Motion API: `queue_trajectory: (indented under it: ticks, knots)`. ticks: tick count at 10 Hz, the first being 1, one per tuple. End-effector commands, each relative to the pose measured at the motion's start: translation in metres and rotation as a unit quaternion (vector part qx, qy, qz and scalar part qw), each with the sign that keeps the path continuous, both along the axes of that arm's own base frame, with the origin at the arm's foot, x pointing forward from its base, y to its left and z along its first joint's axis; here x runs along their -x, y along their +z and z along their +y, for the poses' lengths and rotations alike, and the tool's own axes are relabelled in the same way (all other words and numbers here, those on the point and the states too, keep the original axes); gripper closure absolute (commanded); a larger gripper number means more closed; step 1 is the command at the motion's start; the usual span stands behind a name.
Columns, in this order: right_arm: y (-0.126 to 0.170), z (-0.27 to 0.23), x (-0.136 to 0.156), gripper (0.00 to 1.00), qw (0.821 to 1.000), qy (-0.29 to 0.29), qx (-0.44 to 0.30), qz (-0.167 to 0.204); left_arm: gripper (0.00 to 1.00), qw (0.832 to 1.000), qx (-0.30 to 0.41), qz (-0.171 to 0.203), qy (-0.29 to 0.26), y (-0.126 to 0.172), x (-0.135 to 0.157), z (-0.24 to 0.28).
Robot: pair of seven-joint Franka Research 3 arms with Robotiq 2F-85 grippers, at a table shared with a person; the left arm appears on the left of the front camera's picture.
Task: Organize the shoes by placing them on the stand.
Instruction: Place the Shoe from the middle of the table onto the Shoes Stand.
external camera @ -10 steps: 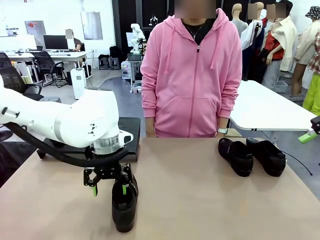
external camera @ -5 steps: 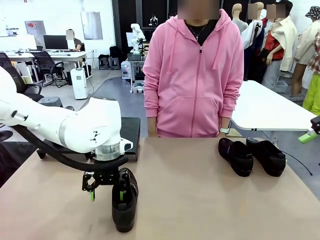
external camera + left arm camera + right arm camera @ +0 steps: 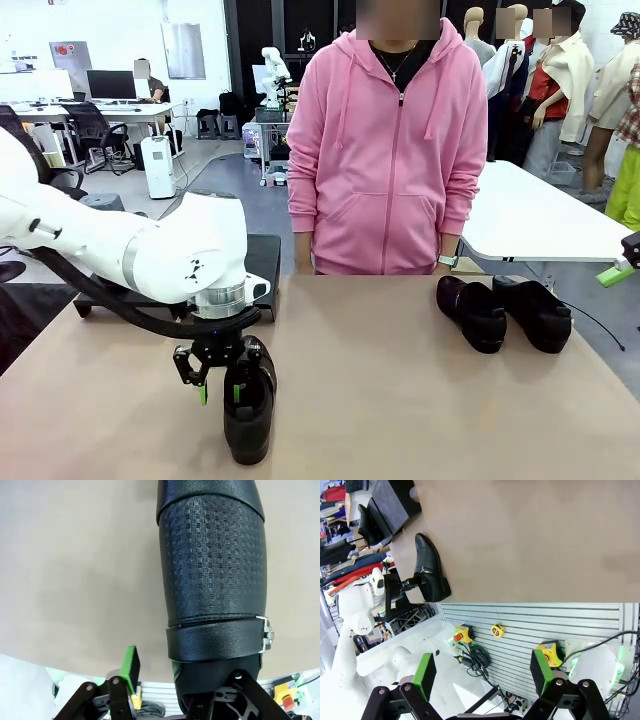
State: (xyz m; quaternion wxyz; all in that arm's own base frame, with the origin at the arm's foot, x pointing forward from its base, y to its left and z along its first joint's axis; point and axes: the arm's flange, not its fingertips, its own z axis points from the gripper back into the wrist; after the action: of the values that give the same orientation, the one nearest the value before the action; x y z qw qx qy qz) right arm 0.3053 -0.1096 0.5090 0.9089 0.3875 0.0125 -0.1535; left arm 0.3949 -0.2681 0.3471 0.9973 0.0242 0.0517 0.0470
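So, left gripper [image 3: 219,388] down at the heel of the near shoe [image 3: 248,412], nothing gripped.

The near shoe sits upright by the front edge of the table [image 3: 400,390], toe pointing away from the robot. The left gripper's fingers are spread apart: one green pad [image 3: 131,662] hangs out in the open beside the shoe with a gap to it, and the other is tucked in at the heel opening. The right gripper [image 3: 482,677] is spread wide with nothing between its fingers. Two more shoes [image 3: 475,315] sit side by side at the table's far right. The stand [image 3: 262,262] is at the far left, behind the left arm, with a black shoe seen on it.
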Motion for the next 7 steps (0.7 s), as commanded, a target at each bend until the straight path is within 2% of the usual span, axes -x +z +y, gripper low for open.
queue_trajectory:
  ticks: [1, 5, 7]
  knots:
    - [0.003, -0.003, 0.000, 0.00, 1.000, 0.005, -0.005, -0.004, 1.00, 1.000, -0.005, -0.010, 0.007, -0.001, -0.001, -0.005]
    - [0.003, -0.003, 0.000, 0.00, 1.000, 0.005, -0.005, -0.004, 1.00, 1.000, 0.016, -0.021, -0.016, 0.005, 0.002, -0.005]
    - [0.003, -0.003, 0.000, 0.00, 1.000, 0.005, -0.005, -0.004, 1.00, 0.997, 0.035, -0.054, -0.033, 0.037, 0.009, -0.003]
